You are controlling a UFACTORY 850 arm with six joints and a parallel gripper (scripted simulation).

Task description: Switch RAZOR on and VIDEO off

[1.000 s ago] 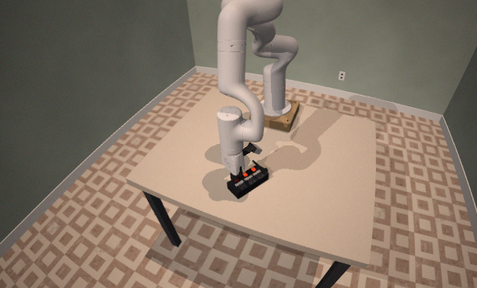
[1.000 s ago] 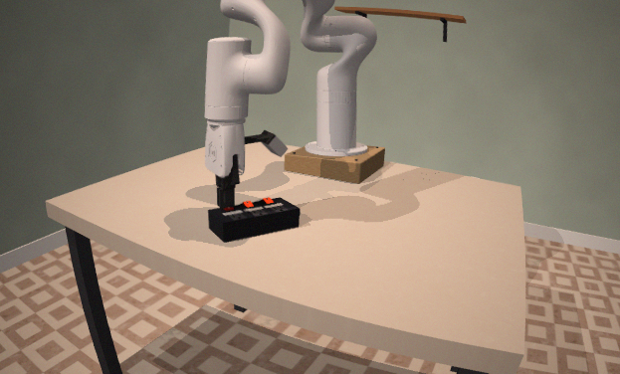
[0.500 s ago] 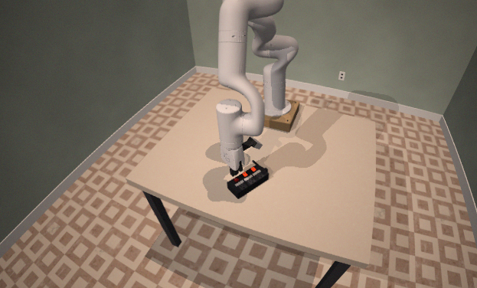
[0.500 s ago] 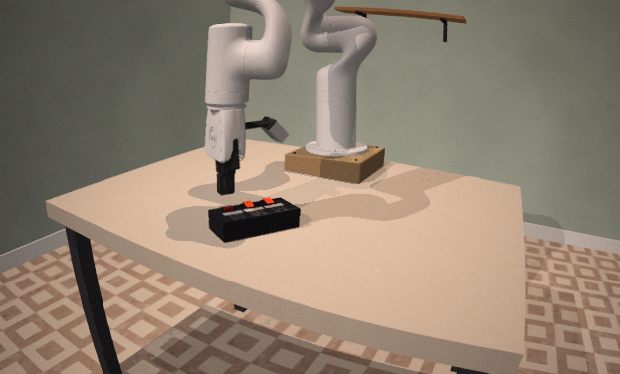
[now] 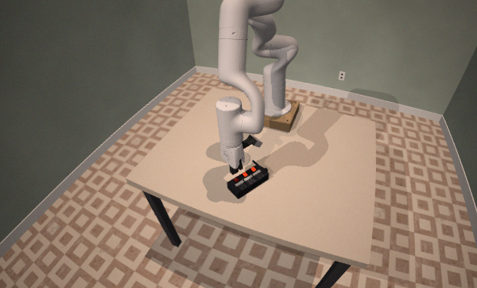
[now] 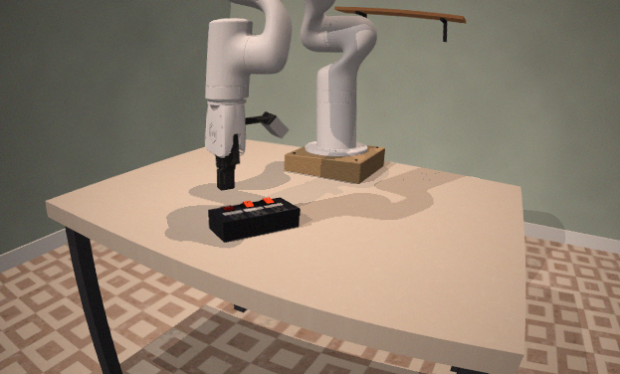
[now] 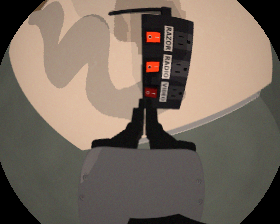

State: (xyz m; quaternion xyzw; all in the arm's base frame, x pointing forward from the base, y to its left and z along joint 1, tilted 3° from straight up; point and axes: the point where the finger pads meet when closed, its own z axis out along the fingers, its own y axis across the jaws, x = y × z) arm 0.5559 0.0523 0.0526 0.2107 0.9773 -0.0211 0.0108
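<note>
A black power strip (image 5: 248, 181) (image 6: 254, 219) (image 7: 165, 63) lies flat on the table (image 5: 319, 184) (image 6: 400, 249) near its front left edge. It carries three switches in a row. Two of them glow bright orange-red (image 7: 151, 36) (image 7: 151, 66). The third, at the end nearest the gripper (image 7: 149, 92) (image 6: 228, 208), is dark red. The white labels beside the switches read RAZOR, RADIO and VIDEO. My gripper (image 5: 236, 169) (image 6: 225, 186) (image 7: 145, 106) is shut and empty. It points straight down and hangs a little above the dark switch's end of the strip.
The arm's wooden base block (image 5: 282, 119) (image 6: 335, 161) stands at the back of the table. A wooden shelf (image 6: 400, 12) is on the back wall, high up. The table's front edge lies close to the strip.
</note>
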